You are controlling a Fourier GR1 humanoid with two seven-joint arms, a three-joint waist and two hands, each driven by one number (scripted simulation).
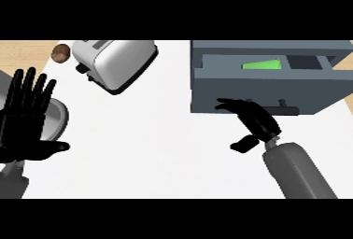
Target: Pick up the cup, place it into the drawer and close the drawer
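Green cup [263,65] sits inside the open drawer [265,86], far right. Right robot hand [250,114], fingers relaxed and holding nothing, is at the drawer front by the handle [284,109]. Risk: an off-centre push slips off and leaves it ajar. Left robot hand [26,116] rests spread, near left.

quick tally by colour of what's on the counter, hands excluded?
Green: 1, the cup lying in the open drawer
Grey: 2, the drawer unit and a round plate partly behind the left hand
Silver-white: 1, the toaster
Brown: 1, a small round item at the toaster's left
Total: 5
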